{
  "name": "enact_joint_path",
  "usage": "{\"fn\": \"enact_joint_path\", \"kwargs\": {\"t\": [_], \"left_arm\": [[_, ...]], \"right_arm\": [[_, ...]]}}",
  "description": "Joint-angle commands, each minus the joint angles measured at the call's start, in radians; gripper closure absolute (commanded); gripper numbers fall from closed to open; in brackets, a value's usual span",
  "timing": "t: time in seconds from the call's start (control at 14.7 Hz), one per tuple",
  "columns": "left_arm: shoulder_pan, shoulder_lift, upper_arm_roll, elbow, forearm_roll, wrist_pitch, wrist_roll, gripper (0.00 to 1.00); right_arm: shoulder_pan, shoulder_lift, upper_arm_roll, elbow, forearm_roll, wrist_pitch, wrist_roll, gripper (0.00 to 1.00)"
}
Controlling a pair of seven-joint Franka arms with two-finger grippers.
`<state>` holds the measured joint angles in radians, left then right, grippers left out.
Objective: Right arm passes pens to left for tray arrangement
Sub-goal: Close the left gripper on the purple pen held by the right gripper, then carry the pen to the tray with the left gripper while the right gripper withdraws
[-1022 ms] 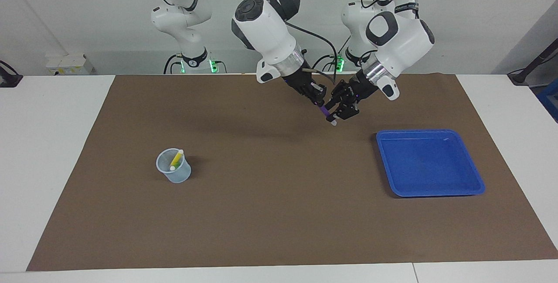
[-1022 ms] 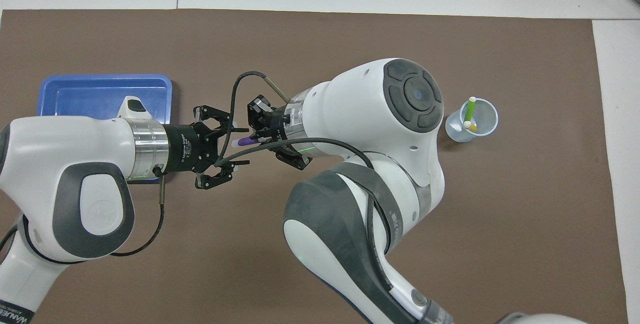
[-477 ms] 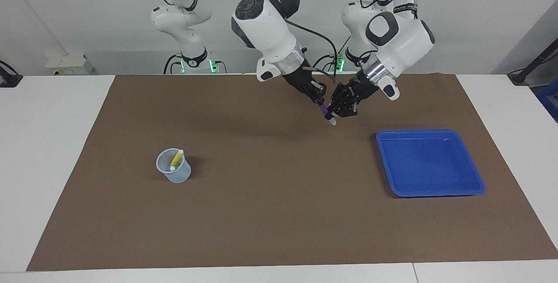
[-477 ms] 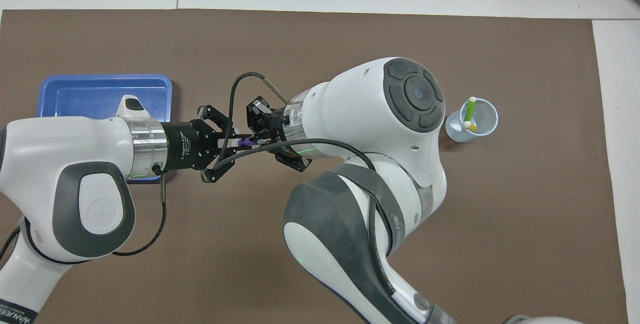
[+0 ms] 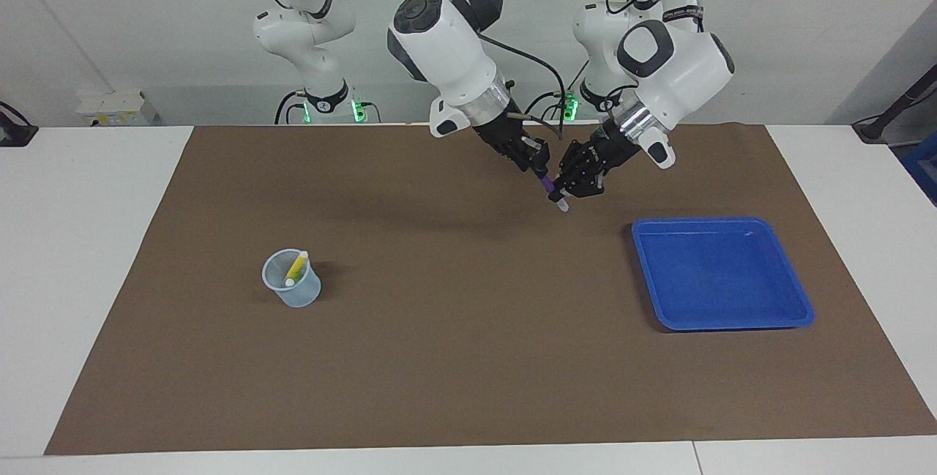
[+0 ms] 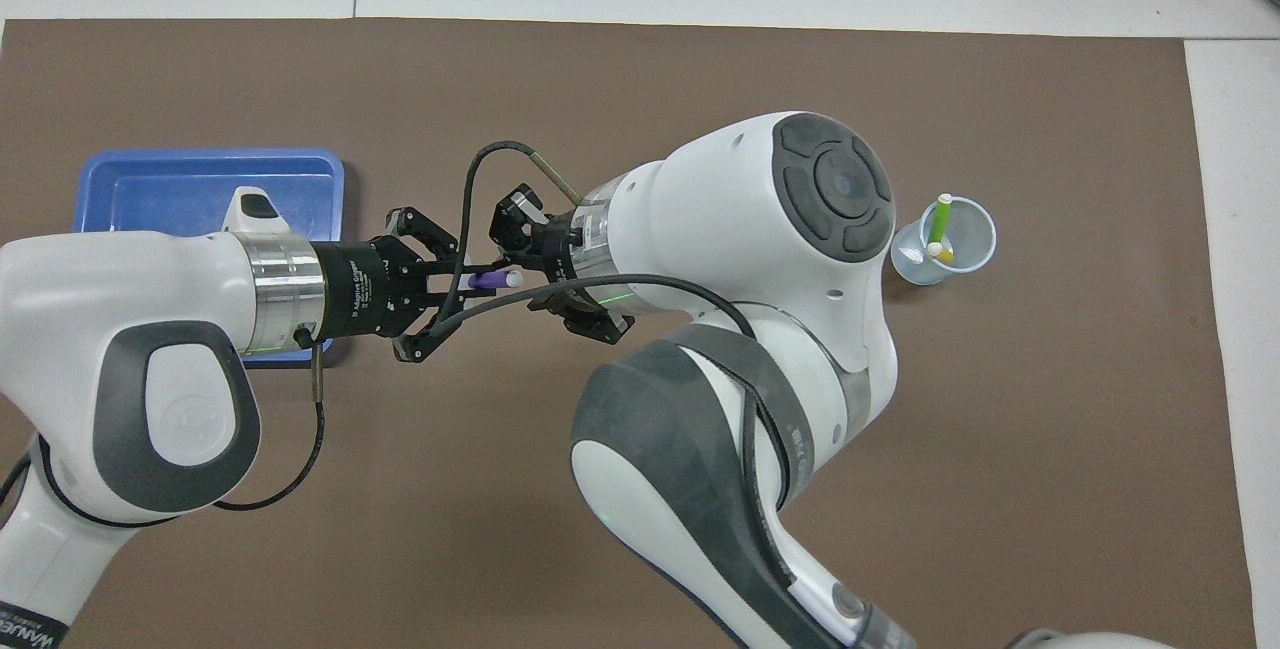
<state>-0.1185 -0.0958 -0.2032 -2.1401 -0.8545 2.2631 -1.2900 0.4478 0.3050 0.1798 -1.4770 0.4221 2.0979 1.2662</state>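
Note:
The purple pen hangs in the air over the mat, between the two grippers; it also shows in the overhead view. My left gripper is shut on its lower part. My right gripper is just off the pen's upper whitish end, its jaws apart. The green pen and the yellow pen stand in a small translucent cup. The blue tray lies empty toward the left arm's end; the left arm covers part of it in the overhead view.
A brown mat covers the table's middle. The cup stands toward the right arm's end. Both arms lean in over the part of the mat nearer the robots.
The left gripper closed around the purple pen and then drew back slightly toward the tray with it. The pen's upper whitish end now shows clear of the right gripper.

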Motion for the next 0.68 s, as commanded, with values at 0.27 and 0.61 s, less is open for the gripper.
{"fn": "enact_joint_path", "kwargs": {"t": [0.27, 0.61], "left_arm": [[0.058, -0.067, 0.005, -0.096, -0.005, -0.043, 0.340, 1.00], [0.101, -0.068, 0.005, -0.104, 0.205, -0.063, 0.559, 1.00]], "right_arm": [[-0.073, -0.061, 0.001, -0.009, -0.023, -0.139, -0.143, 0.00], [-0.084, -0.093, 0.001, -0.020, -0.172, -0.301, -0.295, 0.00]]}}
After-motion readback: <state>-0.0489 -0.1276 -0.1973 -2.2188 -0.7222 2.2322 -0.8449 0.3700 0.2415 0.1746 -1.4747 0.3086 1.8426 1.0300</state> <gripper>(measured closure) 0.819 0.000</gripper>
